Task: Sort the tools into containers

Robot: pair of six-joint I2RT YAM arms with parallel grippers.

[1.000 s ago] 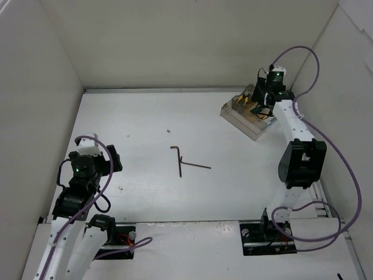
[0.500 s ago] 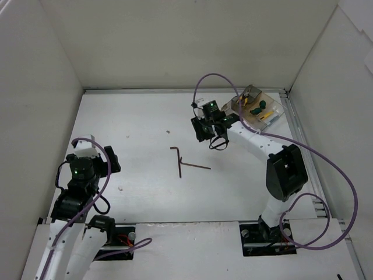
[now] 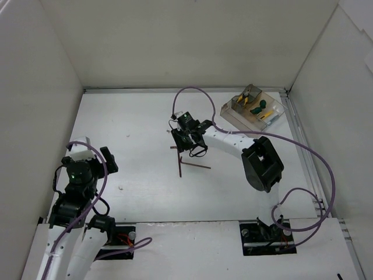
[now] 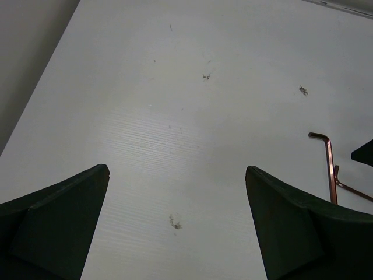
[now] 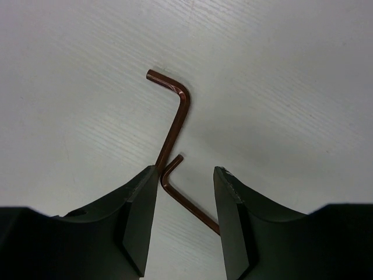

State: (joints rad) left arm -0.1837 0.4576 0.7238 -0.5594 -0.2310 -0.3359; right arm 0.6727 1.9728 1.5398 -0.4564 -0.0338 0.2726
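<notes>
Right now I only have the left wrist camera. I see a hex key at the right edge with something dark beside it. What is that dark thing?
Observer: That looks like part of the right gripper, which hangs over the middle of the table.
Operator: Is it holding a key?
Observer: No. The right wrist view shows it open. The bent end of the short hex key lies in the gap between its fingers, and the long hex key is close beside it.
Operator: Where's the box?
Observer: The clear box sits near the far right corner. The yellow-handled pliers and a green-handled tool are inside.
</notes>
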